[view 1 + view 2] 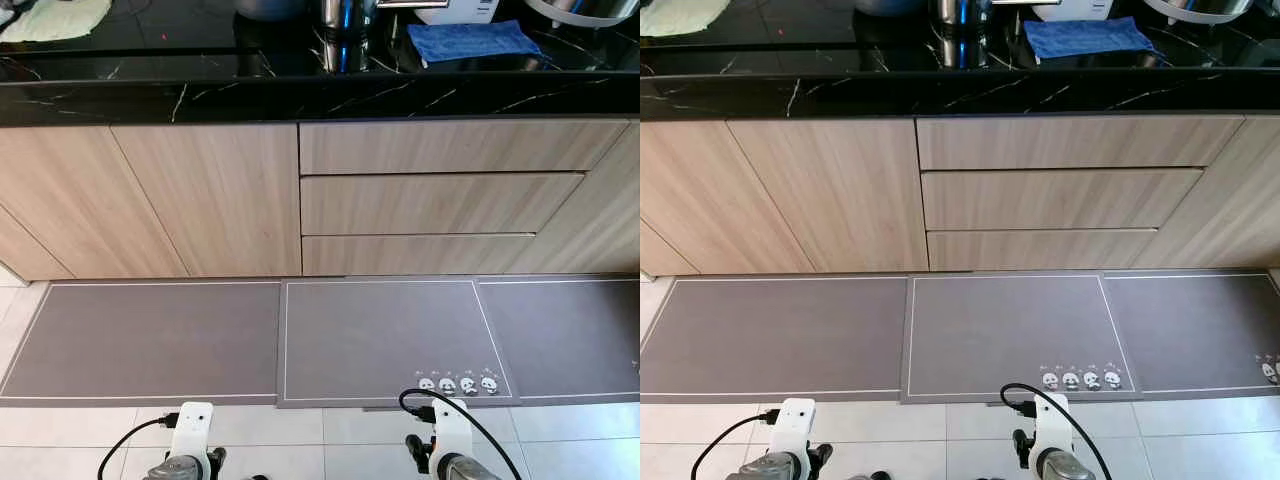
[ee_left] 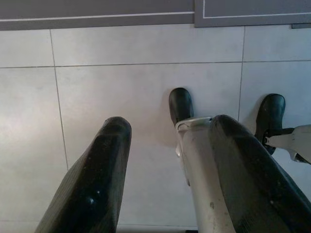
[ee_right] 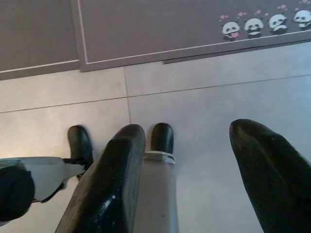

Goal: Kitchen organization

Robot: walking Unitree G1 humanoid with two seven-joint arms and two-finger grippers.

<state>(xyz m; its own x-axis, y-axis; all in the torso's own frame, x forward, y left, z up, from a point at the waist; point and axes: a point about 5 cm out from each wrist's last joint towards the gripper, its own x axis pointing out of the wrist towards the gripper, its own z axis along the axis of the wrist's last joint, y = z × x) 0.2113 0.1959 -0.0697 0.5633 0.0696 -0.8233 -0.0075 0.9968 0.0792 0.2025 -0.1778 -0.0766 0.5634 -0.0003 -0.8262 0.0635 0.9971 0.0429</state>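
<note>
tiled floor (image 1: pixel 340 425) | 3 grey mats (image 1: pixel 380 340) | black counter (image 1: pixel 300 95) | blue cloth (image 1: pixel 470 42)

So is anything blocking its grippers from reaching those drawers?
Nothing visible does. Between the open left gripper, the open right gripper and the closed drawers lie only floor tiles and flat grey mats.

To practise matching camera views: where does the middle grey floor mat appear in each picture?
Left eye view: middle grey mat, centre, on the floor before the drawers.
Right eye view: centre, likewise.
Left wrist view: a strip beyond the tiles.
Right wrist view: panda-printed corner beyond the tiles.
Shared landmark: pale floor tiles.
</note>
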